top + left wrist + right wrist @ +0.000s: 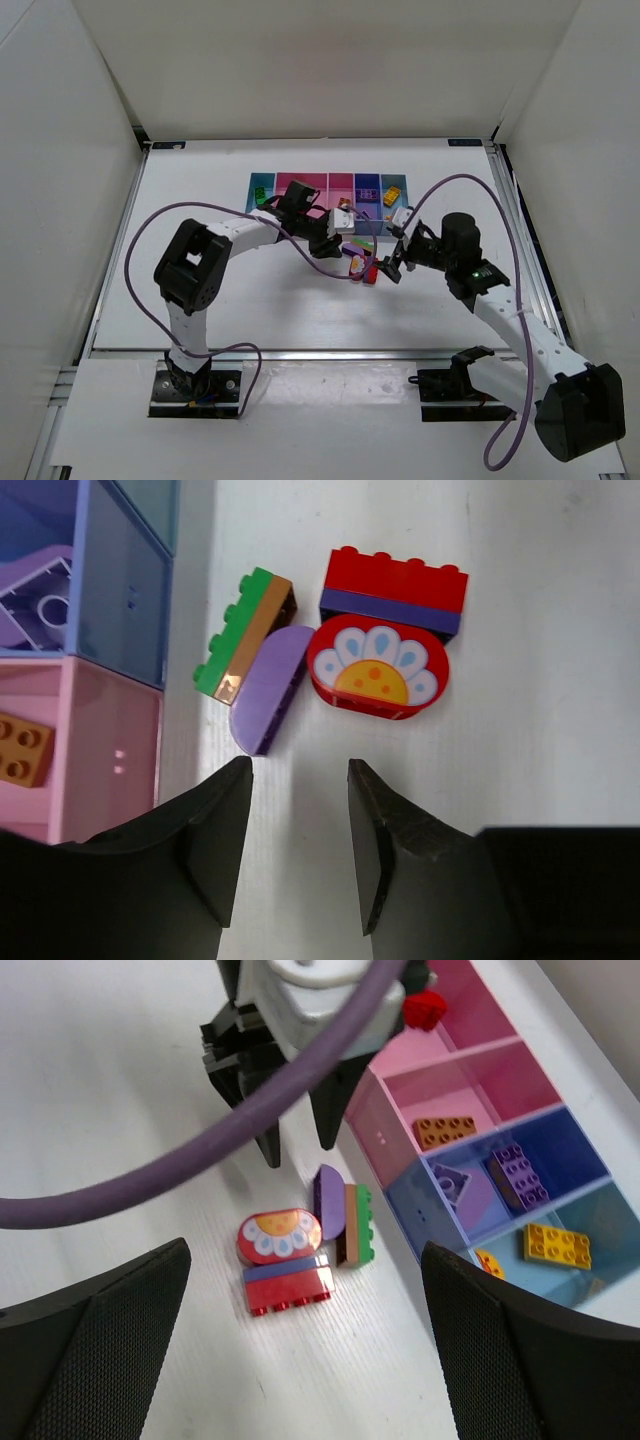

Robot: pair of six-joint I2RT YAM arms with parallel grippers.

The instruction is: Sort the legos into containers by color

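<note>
One white table held everything. Toward its far edge lay the containers, five joined shallow bins in a row: light blue, wide pink, pink, dark blue, light blue. Both my arms reached to the near side of the containers, because the unsorted pieces lay there.

My right gripper hung above that spot, fingers spread wide with nothing between them. I judged it was waiting without crowding the work. My left gripper pointed down just beside the containers' near wall, fingers partly apart and empty, a gap that looked suited to a narrow piece.

Four loose legos sat touching in a cluster just beside that wall. They were a red brick with a purple band, a red flower piece, a green and tan brick and a purple half-round. The purple half-round lay nearest my left fingertips, so I judged it the next to take.

Inside the containers, purple pieces lay in the dark blue bin. An orange brick lay in the pink bin beside it, and yellow bricks in the end light blue bin.
</note>
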